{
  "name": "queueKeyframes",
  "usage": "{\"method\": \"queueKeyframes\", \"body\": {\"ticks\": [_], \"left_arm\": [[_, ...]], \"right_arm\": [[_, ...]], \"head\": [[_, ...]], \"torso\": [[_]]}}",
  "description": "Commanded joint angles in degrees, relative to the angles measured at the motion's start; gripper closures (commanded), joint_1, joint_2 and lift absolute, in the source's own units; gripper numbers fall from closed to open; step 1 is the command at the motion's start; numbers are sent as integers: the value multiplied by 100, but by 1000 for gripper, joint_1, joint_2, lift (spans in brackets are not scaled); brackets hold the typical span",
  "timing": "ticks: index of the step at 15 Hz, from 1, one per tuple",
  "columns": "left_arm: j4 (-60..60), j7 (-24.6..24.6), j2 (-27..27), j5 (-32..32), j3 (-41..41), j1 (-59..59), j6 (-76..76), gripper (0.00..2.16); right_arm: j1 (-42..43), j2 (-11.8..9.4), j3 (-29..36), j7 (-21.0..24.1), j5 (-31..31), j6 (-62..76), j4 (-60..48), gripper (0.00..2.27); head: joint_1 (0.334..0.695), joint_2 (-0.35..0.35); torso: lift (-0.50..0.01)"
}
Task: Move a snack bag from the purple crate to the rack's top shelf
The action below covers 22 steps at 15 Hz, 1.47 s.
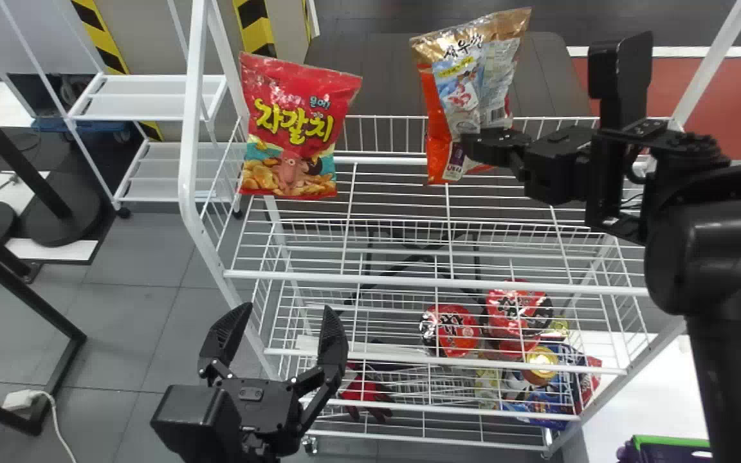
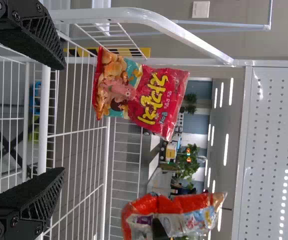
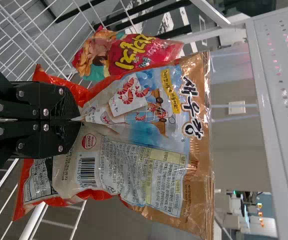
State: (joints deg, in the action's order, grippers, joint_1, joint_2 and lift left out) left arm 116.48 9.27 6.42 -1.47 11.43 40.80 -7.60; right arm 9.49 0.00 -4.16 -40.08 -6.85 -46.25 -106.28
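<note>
In the head view, my right gripper is shut on an orange and gold snack bag, held upright over the back of the rack's top shelf. Whether the bag's base touches the wires, I cannot tell. The right wrist view has the right gripper pinching the lower part of the snack bag. My left gripper stays open and empty before the rack's left part; in its wrist view, the left gripper has its fingers wide apart. A purple and green crate edge shows at bottom right.
A red snack bag stands at the top shelf's left end, apart from the held one. Lower shelves hold red-lidded cups and other packets. The rack's left post rises beside the red bag.
</note>
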Motion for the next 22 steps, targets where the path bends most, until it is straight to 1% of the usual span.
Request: {"method": "queueKeyframes", "body": {"ticks": [1,3,5,6,8,12,16,20,22], "left_arm": [[-81,4,-9,-20,-9,-45,0,90],[-178,4,-18,-38,-9,-116,-35,90],[-222,-5,-27,-64,-9,-142,-35,90],[-231,-5,-18,-64,-9,-151,-35,90],[-266,-5,-18,-73,-35,-160,-35,90],[-336,-13,-9,-152,-167,-160,-105,90],[-398,-40,-9,-231,-229,-160,-211,90],[-433,-66,0,-266,-273,-142,-299,90],[-433,-75,0,-284,-273,-133,-316,90]], "right_arm": [[9,5,-76,97,316,252,354,1423],[9,5,-199,369,685,832,749,1423],[-34,5,-366,756,878,1852,1171,1423],[-17,5,-463,879,975,2291,1409,1423],[53,5,-568,1029,1274,2678,1751,1423],[133,5,-823,1407,1590,3574,2428,1423],[291,5,-981,1670,1819,4242,3061,1423],[616,5,-981,1714,2276,4383,3843,1423],[730,5,-990,1802,2320,4524,4089,1423]], "head": [[695,103],[695,117],[695,133],[695,137],[695,146],[695,179],[695,196],[695,197],[695,194]], "torso": [[1],[1],[1],[1],[1],[1],[1],[1],[1]]}}
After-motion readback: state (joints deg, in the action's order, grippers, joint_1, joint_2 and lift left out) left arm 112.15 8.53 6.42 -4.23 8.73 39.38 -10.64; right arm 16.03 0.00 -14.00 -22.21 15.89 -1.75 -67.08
